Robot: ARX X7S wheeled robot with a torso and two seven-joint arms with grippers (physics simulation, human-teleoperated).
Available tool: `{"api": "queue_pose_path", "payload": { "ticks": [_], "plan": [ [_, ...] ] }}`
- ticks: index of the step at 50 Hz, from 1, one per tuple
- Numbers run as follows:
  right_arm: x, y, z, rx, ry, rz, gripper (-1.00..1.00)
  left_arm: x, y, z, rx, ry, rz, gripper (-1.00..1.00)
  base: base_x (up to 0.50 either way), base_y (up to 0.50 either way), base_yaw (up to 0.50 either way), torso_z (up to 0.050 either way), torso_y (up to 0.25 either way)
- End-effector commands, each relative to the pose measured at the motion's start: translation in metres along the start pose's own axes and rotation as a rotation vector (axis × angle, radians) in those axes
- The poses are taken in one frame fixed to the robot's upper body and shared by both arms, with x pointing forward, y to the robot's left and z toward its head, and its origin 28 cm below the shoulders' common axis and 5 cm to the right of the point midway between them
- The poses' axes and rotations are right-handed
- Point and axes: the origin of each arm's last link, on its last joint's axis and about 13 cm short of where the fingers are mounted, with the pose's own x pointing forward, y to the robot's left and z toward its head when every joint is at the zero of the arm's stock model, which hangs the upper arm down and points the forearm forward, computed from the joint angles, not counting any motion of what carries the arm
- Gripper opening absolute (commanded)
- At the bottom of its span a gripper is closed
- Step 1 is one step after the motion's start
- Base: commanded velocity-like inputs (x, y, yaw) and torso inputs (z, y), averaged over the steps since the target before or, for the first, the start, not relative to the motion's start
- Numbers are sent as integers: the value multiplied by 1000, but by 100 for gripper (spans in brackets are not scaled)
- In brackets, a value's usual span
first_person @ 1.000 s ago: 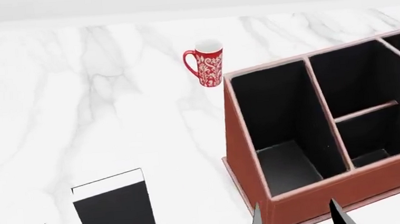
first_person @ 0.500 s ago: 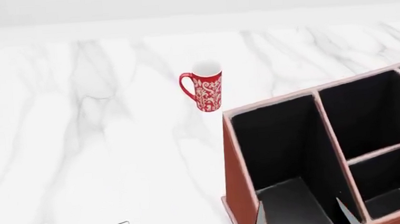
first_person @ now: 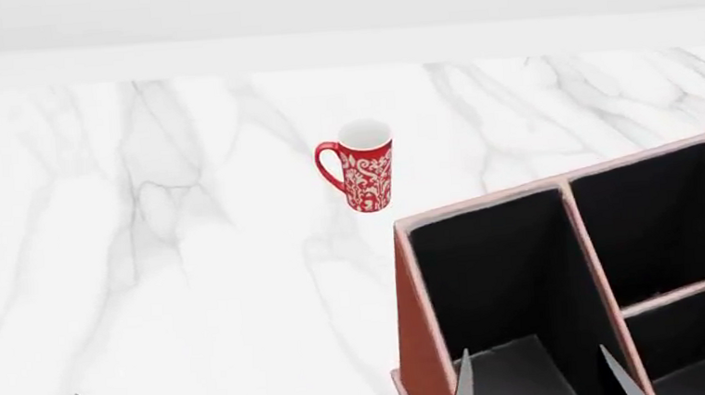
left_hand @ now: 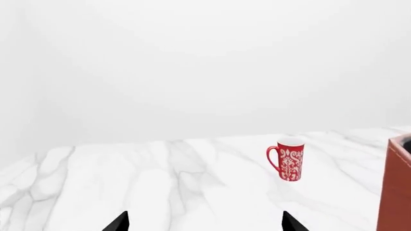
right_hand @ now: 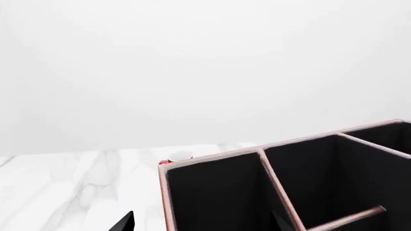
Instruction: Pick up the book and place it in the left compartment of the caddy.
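White marble table (first_person: 183,265) fills the head view, with a plain pale wall behind it. Nearest, at that view's bottom edge, only dark fingertips show: one tip of the left gripper (left_hand: 204,222) at the left, and the two tips of the right gripper (first_person: 542,382) in front of the caddy (first_person: 420,332). In each wrist view the two tips stand well apart with nothing between them, so both grippers are spread wide and hold nothing. A thin pale sliver at the bottom edge, just beside the left tip, may be the book; too little shows to tell. On the right the caddy stands on the table, reddish-brown outside with pinkish rims, and its left compartment (first_person: 495,281) is black-lined with nothing in it. Farther back, left of the caddy and apart from it, a red patterned mug (first_person: 364,177) stands upright, handle to the left
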Motion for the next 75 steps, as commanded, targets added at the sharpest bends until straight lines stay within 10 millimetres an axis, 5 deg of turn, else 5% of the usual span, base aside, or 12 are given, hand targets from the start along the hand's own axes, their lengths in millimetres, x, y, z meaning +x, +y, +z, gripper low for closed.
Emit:
{"api": "queue_pose_path", "payload": {
  "ticks": [1, 19, 46, 75],
  "plan": [
    [1, 0, 1, -3, 12, -17, 100, 0, 1, 1, 0, -4, 3, 100, 0, 0, 0, 0, 0],
    [9, -8, 11, 22, 53, -8, 100, 2, 10, 6, -1, -12, 32, 100, 0, 0, 0, 0, 0],
    [51, -7, 89, -72, -157, 257, 100, 4, 23, 13, 9, -32, 63, 100, 0, 0, 0, 0, 0],
    [109, 16, 170, -231, -62, 675, 100, 6, 35, 17, 26, -43, 105, 100, 0, 0, 0, 0, 0]
  ]
}}
